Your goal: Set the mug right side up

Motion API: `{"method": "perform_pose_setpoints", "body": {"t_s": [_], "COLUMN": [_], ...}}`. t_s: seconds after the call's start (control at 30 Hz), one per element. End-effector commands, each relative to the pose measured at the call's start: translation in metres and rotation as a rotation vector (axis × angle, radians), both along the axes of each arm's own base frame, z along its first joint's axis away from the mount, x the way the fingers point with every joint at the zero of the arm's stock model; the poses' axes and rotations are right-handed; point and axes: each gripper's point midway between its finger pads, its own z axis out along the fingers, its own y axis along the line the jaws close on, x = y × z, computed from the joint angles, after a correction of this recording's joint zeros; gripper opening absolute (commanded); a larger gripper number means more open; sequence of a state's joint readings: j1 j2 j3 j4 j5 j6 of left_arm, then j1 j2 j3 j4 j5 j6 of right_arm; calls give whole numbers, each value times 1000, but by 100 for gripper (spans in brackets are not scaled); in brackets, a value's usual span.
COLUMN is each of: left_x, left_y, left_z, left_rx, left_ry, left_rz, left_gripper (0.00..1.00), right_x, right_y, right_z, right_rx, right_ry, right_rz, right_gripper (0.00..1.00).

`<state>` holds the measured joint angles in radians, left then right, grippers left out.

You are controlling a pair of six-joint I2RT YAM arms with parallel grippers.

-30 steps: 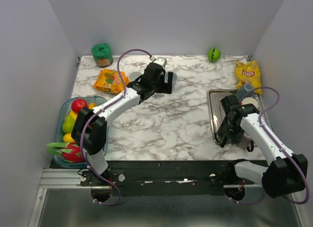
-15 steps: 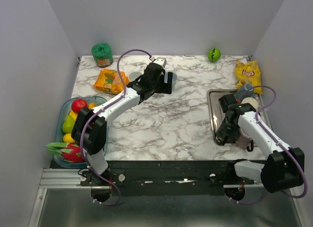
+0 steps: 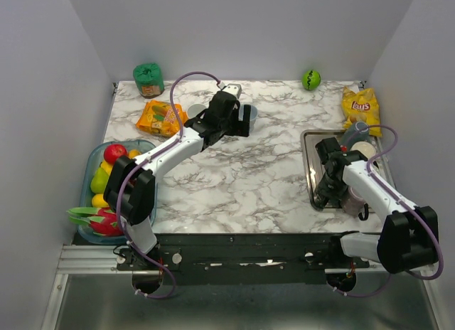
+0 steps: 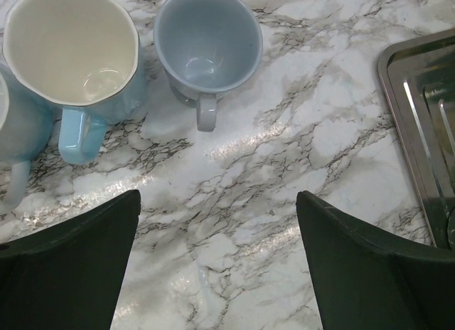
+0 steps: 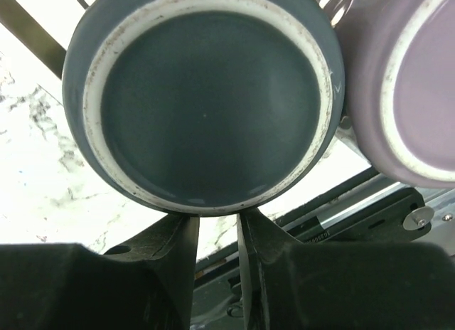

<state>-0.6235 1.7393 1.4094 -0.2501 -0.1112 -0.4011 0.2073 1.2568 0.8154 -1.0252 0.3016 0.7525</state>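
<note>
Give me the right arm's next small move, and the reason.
Probably pull the right gripper back a little to find the handle. The grey-blue mug, base up, fills the wrist view, a purple mug sits tight beside it, and the fingers stand too close together to span its body.

- Two upright mugs, pale blue (image 4: pixel 71 49) and grey-blue (image 4: pixel 207 42), side by side on the marble table (image 3: pixel 249 166).
- We mark a green ball (image 3: pixel 311 79) and a yellow chip bag (image 3: pixel 360 106) far right.
- Orange snack packet (image 3: pixel 160 117); fruit tub (image 3: pixel 142 144) at left.
- Metal tray (image 3: pixel 311 159), right.
</note>
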Motion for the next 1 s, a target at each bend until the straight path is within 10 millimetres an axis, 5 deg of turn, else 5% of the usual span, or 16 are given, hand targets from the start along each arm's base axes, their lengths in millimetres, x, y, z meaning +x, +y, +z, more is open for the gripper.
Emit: {"method": "perform_pose_setpoints", "body": {"t_s": [0.0,0.5,0.7,0.8,0.83,0.97], "left_x": [1,5,6,7,7,8], "left_y": [2,1,2,0,0,-1], "left_z": [9,6,4,4,5,7], "left_rx": [-17,-19,-19,-22,-25,-27], "left_ry": [-11,-5,-2,-1,-3,-4], "left_rz": [5,4,6,5,5,1], "left_gripper": [99,99,99,99,99,99], "right_x": [15,42,48,50,50,53], "right_y": [-13,-21,-22,-23,-23,-22], "right_z": [-1,1,-1,0,0,6], "right_rx": [-75,-122,-126,-134,-134,-128], "right_ry": [-66,-199,-248,-251,-252,-272], "right_rz": [-43,-5,-15,-11,-10,-10], "right_gripper": [33,41,32,16,2,1]}}
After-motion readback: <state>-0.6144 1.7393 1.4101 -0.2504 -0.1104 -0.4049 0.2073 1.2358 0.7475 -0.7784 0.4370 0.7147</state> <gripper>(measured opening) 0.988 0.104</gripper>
